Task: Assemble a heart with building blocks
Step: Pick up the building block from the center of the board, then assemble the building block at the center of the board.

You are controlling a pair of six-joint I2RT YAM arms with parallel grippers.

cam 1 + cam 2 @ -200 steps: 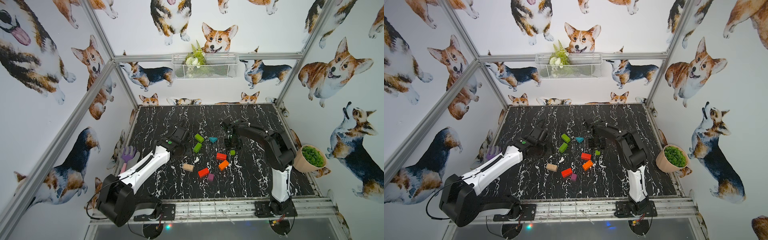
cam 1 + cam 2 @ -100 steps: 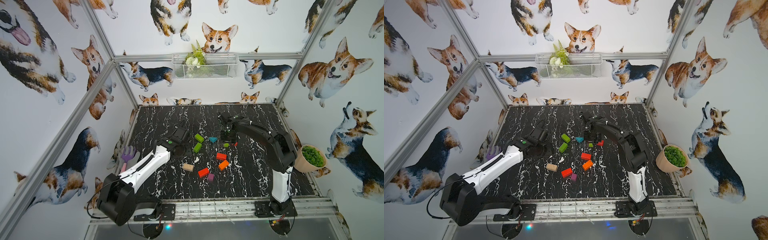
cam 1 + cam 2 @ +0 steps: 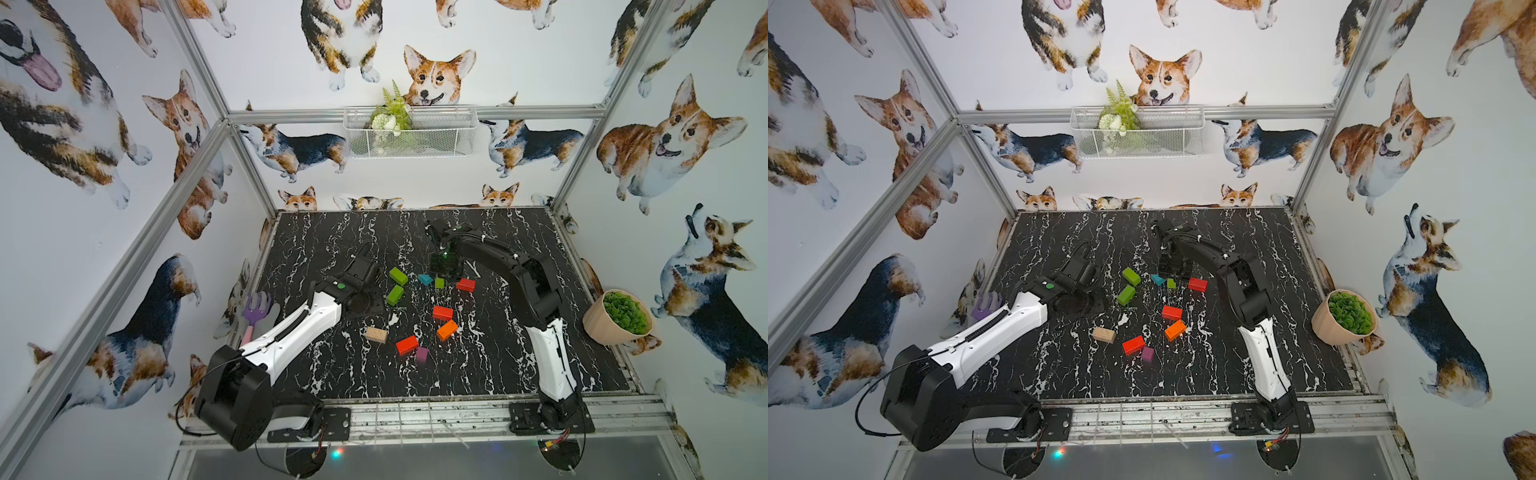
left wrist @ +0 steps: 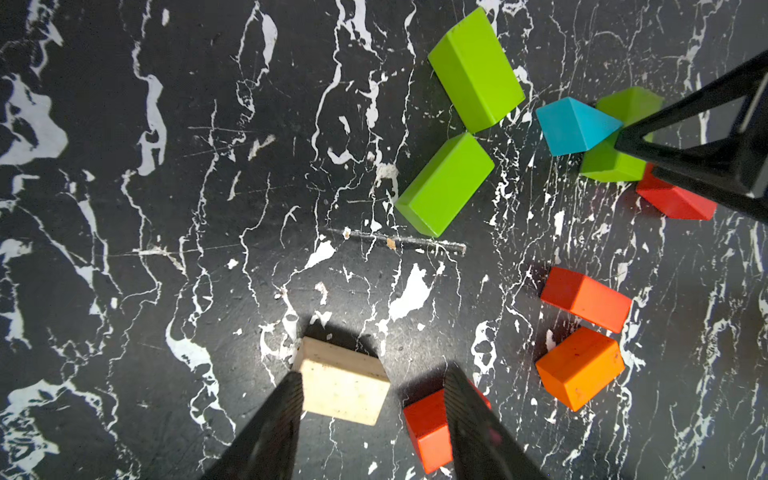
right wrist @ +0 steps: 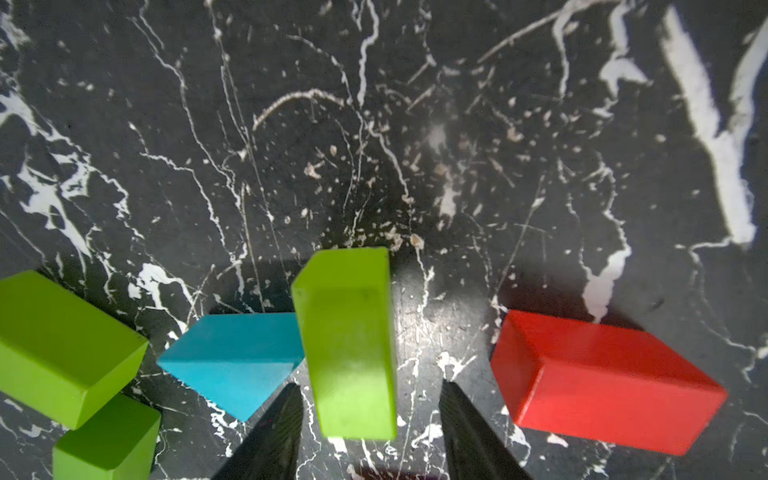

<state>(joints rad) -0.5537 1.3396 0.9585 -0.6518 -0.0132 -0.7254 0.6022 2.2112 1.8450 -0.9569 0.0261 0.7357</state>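
The black marbled bench carries it all. The left arm reaches from the near left corner toward the middle. The left gripper hangs above the bench, jaws apart with nothing between them; the beige brick and the near red brick show below it. The right arm arcs in from the near right corner. The right gripper points down at mid-bench, jaws apart either side of the upright green brick, with a gap at each side.

A potted plant sits just off the right edge, a purple rake just off the left edge.

The building blocks lie mid-bench as a loose ring, the heart open with gaps. On the far side is the far green brick, with the second green brick close against it. The far red brick lies apart, toward the right edge. Nearer lie the middle red brick and, just beside it, the orange brick. The teal triangle touches the upright green brick. The purple cube lies just beside the near red brick.
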